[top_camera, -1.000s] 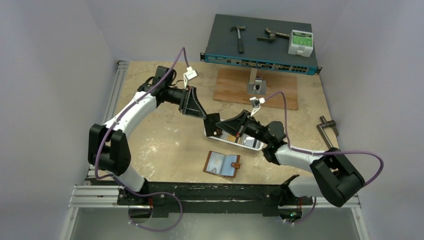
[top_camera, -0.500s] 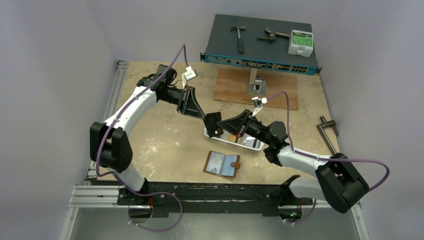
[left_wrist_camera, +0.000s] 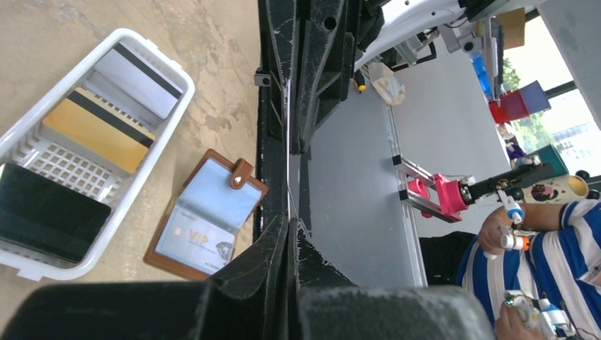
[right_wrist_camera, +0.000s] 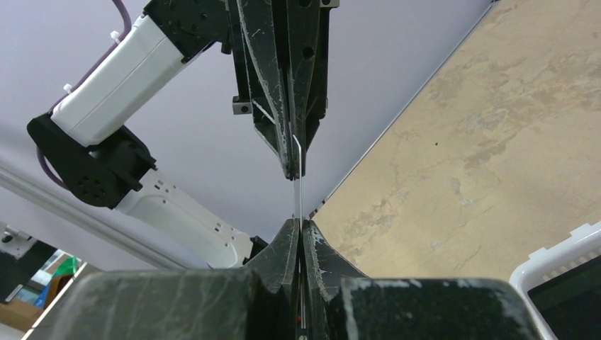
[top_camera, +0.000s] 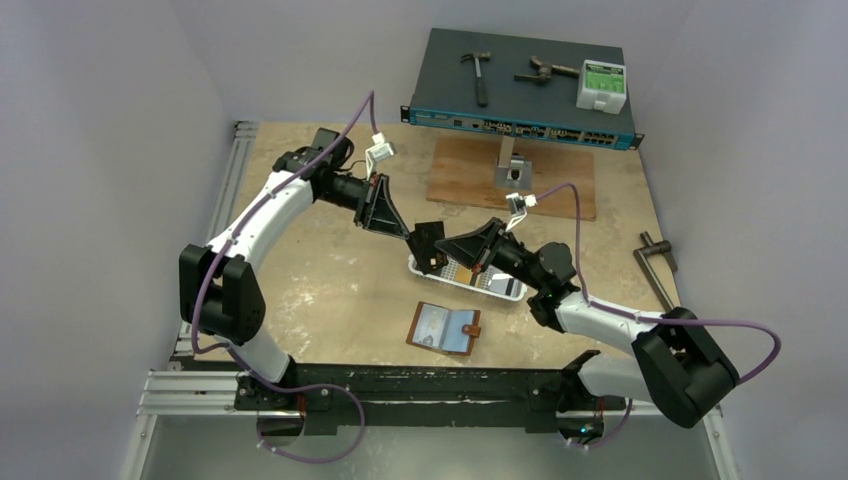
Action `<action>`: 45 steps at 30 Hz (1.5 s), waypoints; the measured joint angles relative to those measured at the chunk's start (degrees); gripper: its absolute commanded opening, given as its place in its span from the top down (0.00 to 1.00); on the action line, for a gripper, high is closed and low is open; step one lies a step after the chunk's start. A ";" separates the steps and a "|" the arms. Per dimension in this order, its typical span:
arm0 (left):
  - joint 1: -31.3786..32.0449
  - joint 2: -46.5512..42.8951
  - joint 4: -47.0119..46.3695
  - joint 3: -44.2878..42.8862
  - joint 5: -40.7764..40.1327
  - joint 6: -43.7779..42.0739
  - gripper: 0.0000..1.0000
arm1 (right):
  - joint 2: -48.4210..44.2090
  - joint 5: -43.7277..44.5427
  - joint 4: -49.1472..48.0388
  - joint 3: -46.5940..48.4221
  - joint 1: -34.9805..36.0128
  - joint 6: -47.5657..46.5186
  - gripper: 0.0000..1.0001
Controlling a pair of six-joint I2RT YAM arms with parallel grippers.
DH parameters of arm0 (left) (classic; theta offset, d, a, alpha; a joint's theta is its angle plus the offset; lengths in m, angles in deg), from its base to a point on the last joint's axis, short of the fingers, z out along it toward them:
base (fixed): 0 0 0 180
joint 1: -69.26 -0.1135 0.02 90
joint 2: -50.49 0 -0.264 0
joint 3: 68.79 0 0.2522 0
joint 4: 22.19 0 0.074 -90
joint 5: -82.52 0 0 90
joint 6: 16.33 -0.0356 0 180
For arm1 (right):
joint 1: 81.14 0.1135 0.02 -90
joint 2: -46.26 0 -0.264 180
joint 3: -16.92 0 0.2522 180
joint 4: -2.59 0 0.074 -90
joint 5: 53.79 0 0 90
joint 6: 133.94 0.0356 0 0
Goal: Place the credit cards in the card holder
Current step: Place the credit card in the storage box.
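as left gripper [top_camera: 414, 238] and right gripper [top_camera: 442, 251] each pinch one thin black plastic card [top_camera: 429, 243], the brown leather wallet [top_camera: 444, 329] lies open.

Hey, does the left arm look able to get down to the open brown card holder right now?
Probably not yet. The left gripper is shut on a black card that overlaps another one the right gripper clamps, above the white tray. The card holder lies open close by.
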 measured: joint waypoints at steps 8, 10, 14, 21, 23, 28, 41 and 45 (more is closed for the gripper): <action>0.17 -0.11 -9.66 2.51 -4.33 8.04 1.00 | -0.07 1.66 2.21 0.00 -0.33 -0.87 1.00; 0.39 -0.04 -11.41 2.54 -5.42 9.31 1.00 | -0.66 2.51 3.87 -0.02 -0.46 -1.44 1.00; 0.83 0.90 -12.61 2.49 -6.64 10.03 1.00 | -2.32 3.67 7.21 -0.02 -0.85 -3.39 1.00; 1.22 5.97 -11.37 0.44 -8.17 8.39 1.00 | -3.56 5.77 12.68 -0.66 -1.95 -6.56 1.00; 0.87 7.41 -10.71 -0.39 -9.42 7.41 1.00 | -3.85 6.12 14.14 -1.07 -2.67 -7.50 1.00; -0.87 10.91 -9.88 -3.23 -12.59 5.33 1.00 | -2.89 6.67 14.67 -1.53 -3.87 -8.79 1.00; -1.09 19.82 -10.88 -7.89 -17.57 5.03 1.00 | -1.51 7.43 14.95 -3.50 -4.85 -9.01 1.00; -0.57 21.68 -10.91 -7.89 -20.70 4.96 1.00 | -6.86 8.57 18.16 -4.09 -5.14 -9.29 1.00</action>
